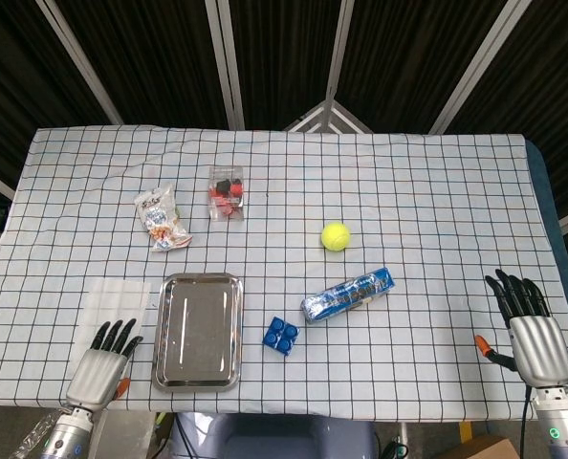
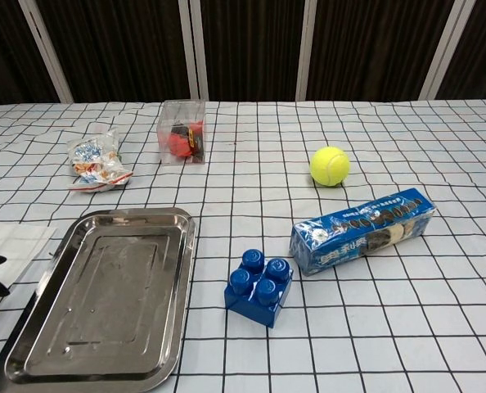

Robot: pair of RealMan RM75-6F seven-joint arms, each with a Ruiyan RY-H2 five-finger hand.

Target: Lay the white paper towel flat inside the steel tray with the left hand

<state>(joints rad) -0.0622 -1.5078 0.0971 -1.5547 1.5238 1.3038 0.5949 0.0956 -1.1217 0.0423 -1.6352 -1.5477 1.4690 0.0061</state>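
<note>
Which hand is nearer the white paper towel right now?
Left. The left hand sits at the paper towel's near edge; the right hand is across the table.

Legible brand text on the blue biscuit package.

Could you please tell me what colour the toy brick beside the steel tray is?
The toy brick is blue, clearest in the chest view.
</note>
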